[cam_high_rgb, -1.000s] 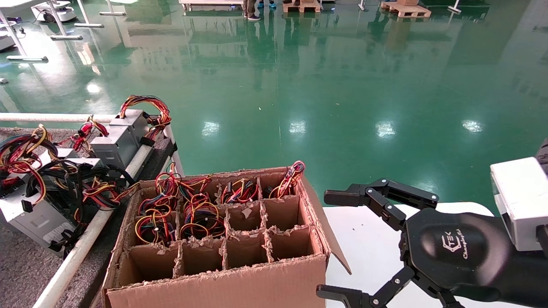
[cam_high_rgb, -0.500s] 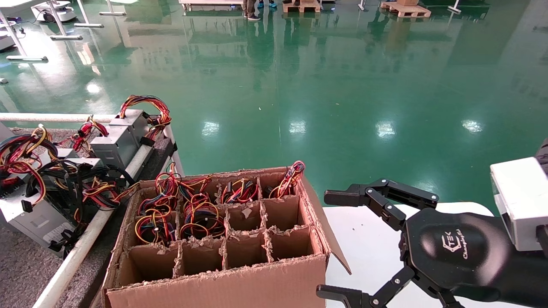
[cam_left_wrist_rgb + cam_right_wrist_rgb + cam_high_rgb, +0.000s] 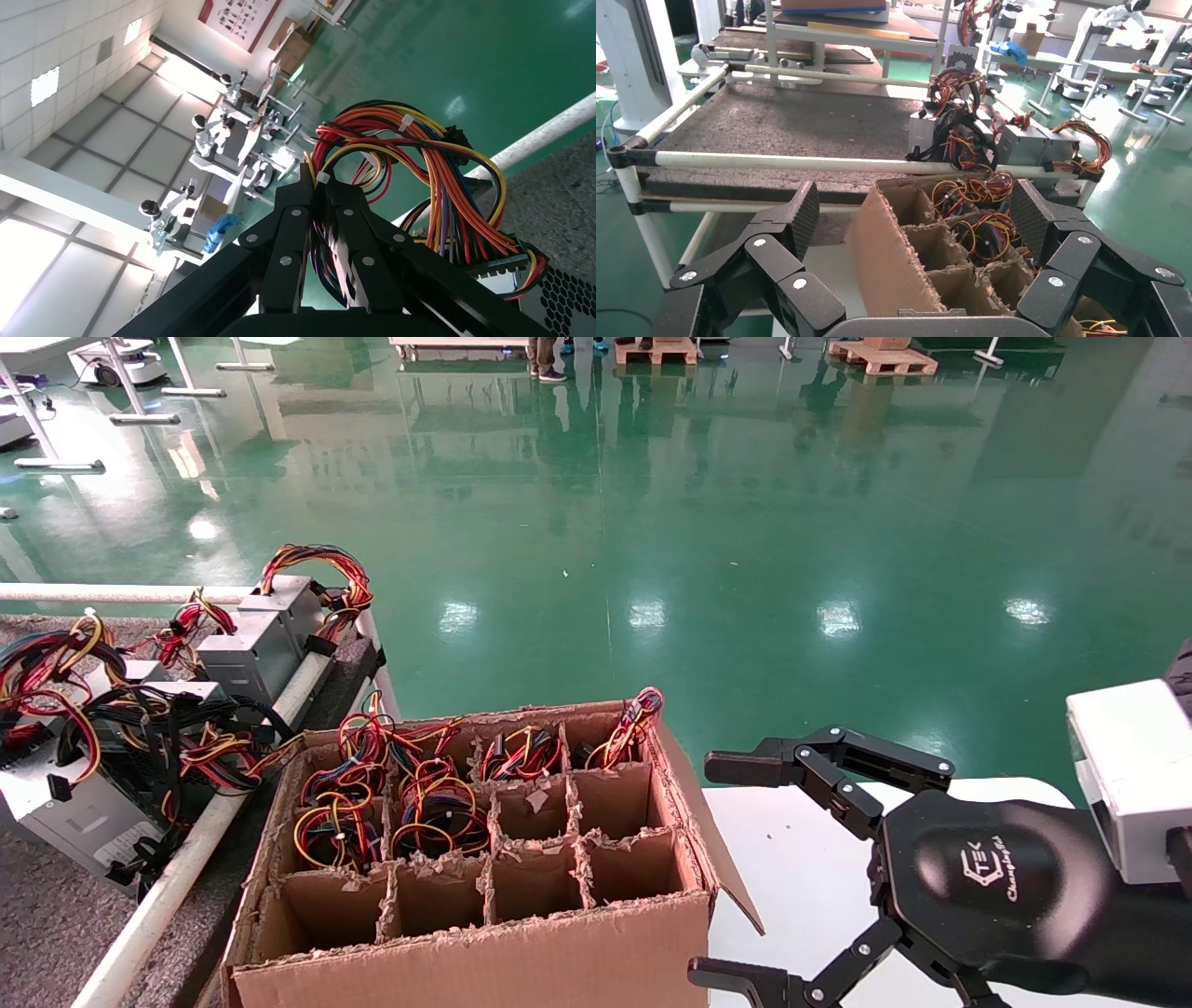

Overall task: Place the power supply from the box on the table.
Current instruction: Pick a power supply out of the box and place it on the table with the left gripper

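Your left gripper (image 3: 322, 184) has its jaws clamped on the power supply's (image 3: 562, 298) wires over the table (image 3: 555, 182); set it down next. Your right gripper (image 3: 736, 873), jaws wide and empty, waits beside the box (image 3: 466, 961).

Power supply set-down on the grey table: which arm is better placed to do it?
Left. The left pincer grips the wire bundle of the power supply above the grey felt table. The right pincer hangs open over the white tabletop beside the box, holding nothing.
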